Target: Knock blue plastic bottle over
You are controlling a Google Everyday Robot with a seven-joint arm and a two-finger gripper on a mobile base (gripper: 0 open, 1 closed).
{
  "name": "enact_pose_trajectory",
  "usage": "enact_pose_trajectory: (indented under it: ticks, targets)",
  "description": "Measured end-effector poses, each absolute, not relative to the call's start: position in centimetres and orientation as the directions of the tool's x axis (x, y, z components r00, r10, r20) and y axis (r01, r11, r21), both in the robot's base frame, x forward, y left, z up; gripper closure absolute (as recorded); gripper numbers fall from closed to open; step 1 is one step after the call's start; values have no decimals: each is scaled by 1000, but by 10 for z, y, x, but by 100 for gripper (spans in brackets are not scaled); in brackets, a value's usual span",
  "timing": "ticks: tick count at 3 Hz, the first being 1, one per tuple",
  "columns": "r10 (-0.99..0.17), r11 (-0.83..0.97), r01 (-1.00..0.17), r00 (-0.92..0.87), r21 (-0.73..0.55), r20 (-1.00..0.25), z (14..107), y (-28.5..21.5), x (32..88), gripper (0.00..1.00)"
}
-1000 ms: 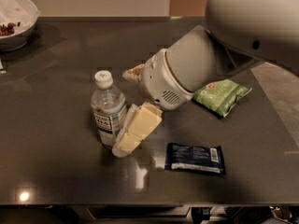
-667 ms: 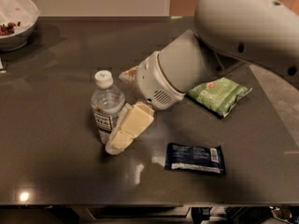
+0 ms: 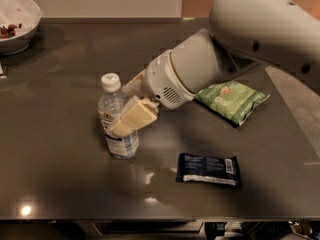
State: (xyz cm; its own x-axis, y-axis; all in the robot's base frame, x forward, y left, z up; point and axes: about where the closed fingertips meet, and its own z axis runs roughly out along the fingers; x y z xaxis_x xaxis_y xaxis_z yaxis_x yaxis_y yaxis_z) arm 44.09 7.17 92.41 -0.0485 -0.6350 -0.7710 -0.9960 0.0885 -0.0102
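A dark table (image 3: pixel 55 179) seen from above. Left of centre, a small clear blue plastic bottle (image 3: pixel 121 143) stands upright (white cap, pale label). A white robot arm (image 3: pixel 200 69) reaches in from the upper right. Its pincer (image 3: pixel 122 108) is spread wide at the bottle: one beige finger (image 3: pixel 136 115) lies across the bottle's front and the other sits beside its neck. A green snack bag (image 3: pixel 232 100) lies to the right, a dark blue wrapper (image 3: pixel 208 169) below it, and a white bowl (image 3: pixel 17 31) at the far left corner.

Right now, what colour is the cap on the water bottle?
White. The cap shows clearly in the camera view; the gripper is at the blue plastic bottle.
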Motion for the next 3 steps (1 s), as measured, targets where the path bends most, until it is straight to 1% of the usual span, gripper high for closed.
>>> enact_pose_trajectory:
  ticks: [1, 2, 3]
  targets:
    - [-610, 100, -995, -65, 5, -790, 934, 71, 446, 57]
    - [-631, 103, -995, -63, -2, -773, 942, 65, 455, 79]
    - [-701, 97, -995, -50, -25, -711, 945, 52, 472, 99]
